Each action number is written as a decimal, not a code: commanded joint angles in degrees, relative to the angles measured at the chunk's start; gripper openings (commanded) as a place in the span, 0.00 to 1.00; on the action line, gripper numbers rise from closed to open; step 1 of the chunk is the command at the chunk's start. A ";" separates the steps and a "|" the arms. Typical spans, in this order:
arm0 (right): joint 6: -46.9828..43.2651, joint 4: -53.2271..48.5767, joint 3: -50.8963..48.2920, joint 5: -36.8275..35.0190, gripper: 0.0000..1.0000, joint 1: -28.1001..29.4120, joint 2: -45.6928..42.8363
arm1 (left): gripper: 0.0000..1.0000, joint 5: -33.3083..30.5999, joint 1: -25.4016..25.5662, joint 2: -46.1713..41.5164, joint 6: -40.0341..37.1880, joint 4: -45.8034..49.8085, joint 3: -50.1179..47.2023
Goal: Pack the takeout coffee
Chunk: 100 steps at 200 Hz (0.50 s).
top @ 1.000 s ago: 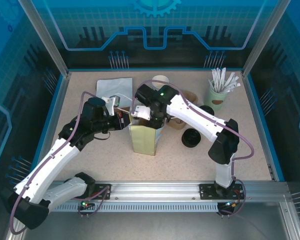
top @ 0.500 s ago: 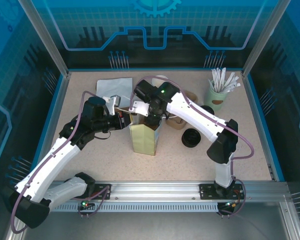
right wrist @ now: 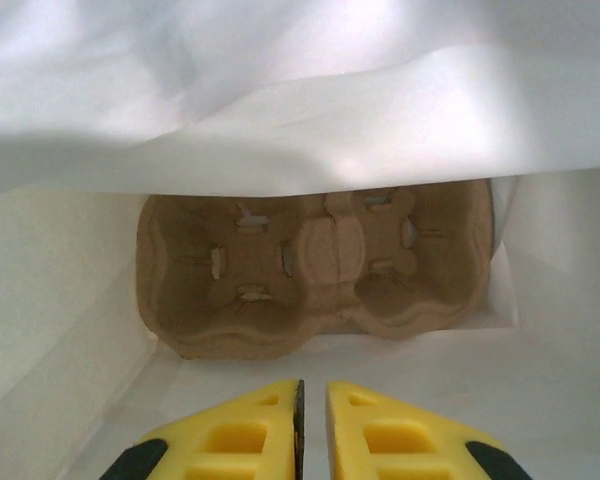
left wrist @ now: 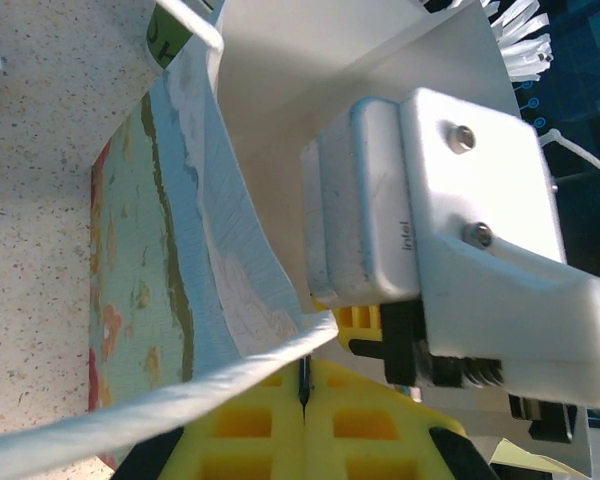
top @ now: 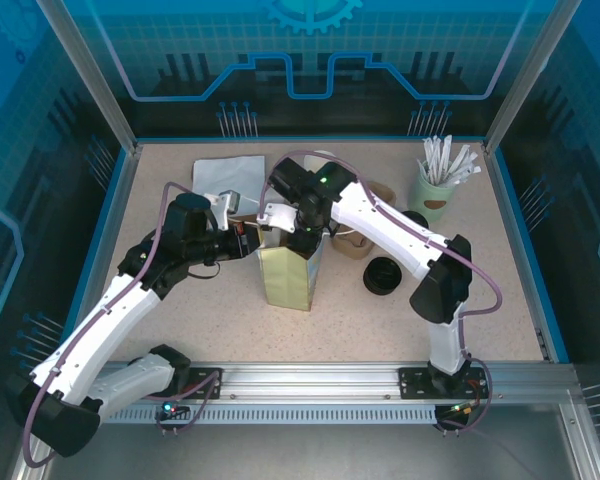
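While the left gripper (top: pixel 250 237) keeps its pinch on the rim of the paper bag (top: pixel 290 278), the top view shows the right gripper (top: pixel 302 238) drawn slightly rearward and upward over the bag's mouth since a second ago. The takeout coffee (top: pixel 384 275), which I take to be the black-lidded round, stands on the table right of the bag, untouched. From the left wrist, the yellow fingers are clamped on the bag's white edge, holding it open. From the right wrist, the claw's tips sit almost together, empty, above the pulp cup tray (right wrist: pixel 315 270) lying at the bag's bottom, wells vacant. The tray seems placed; fetching the coffee looks next.
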State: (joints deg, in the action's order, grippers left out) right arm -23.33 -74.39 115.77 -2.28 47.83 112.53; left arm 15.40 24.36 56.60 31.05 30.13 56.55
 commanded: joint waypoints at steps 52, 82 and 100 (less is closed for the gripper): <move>-6.37 -1.94 -3.65 1.29 0.16 -3.57 0.09 | 0.00 0.64 -0.02 -0.25 -1.52 1.22 0.44; -4.88 -2.73 -3.13 2.10 0.16 -4.24 0.45 | 0.00 1.64 -0.05 -0.18 -1.94 0.73 0.22; -5.35 -2.77 -3.79 -0.19 0.16 -3.98 1.05 | 0.00 1.66 -0.07 -0.15 -2.04 0.81 0.46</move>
State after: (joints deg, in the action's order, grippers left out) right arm -22.94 -74.35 112.16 -1.26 43.81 113.01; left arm 15.99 24.38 56.51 30.87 29.67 56.58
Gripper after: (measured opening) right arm 0.161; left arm 0.047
